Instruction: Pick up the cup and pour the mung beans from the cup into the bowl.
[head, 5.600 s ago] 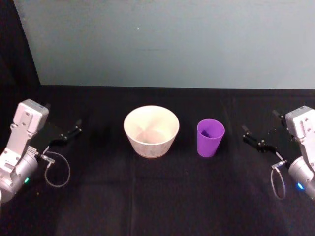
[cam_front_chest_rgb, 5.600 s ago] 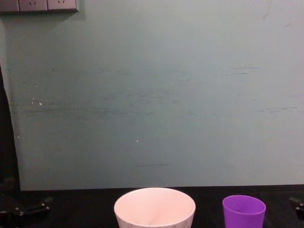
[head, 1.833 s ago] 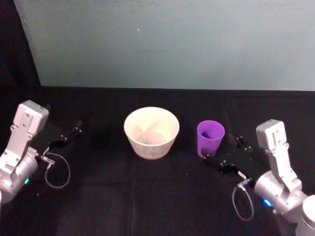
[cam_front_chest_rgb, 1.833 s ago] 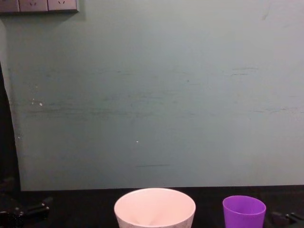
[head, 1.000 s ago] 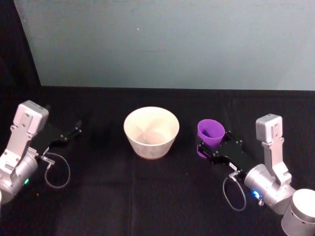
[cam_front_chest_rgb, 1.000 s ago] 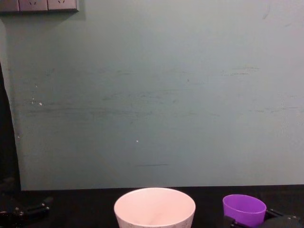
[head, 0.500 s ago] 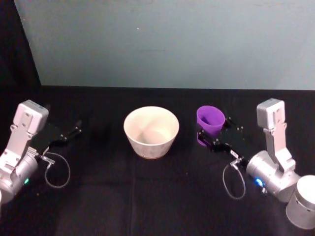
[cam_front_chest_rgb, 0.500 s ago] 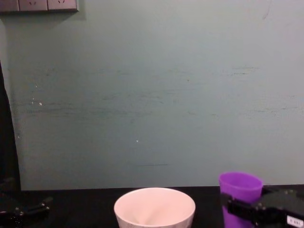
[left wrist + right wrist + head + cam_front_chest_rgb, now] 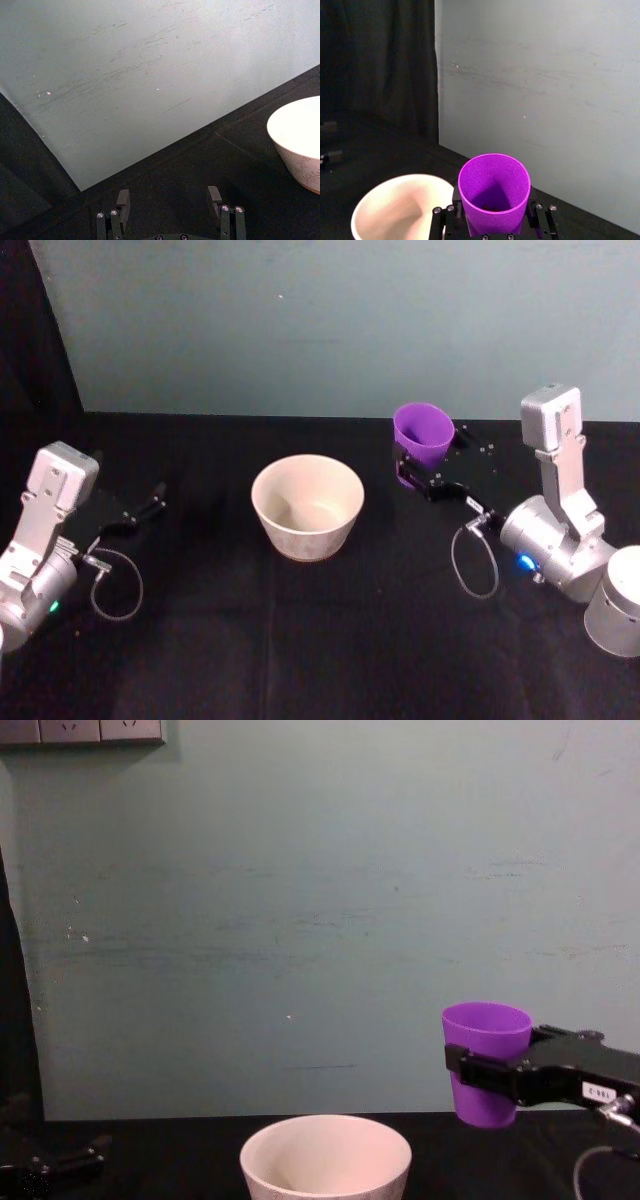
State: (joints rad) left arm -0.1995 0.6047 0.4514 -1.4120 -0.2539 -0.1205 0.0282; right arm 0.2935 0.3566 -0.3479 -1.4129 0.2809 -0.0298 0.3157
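Cup (image 9: 422, 430) aloft, upright, right jaws clamped

White label (image 9: 598, 1092) on right gripper (image 9: 487, 1073); print illegible.

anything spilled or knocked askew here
Nothing stands out. The right gripper holds the cup upright, raised beside the bowl, which sits level on the table; nothing is spilled. The left gripper is parked, open.

Silver-grey left arm (image 9: 45, 530) and right arm (image 9: 555, 525), black left hand (image 9: 150, 505) and right hand (image 9: 428, 458), looped grey cables (image 9: 453, 562)
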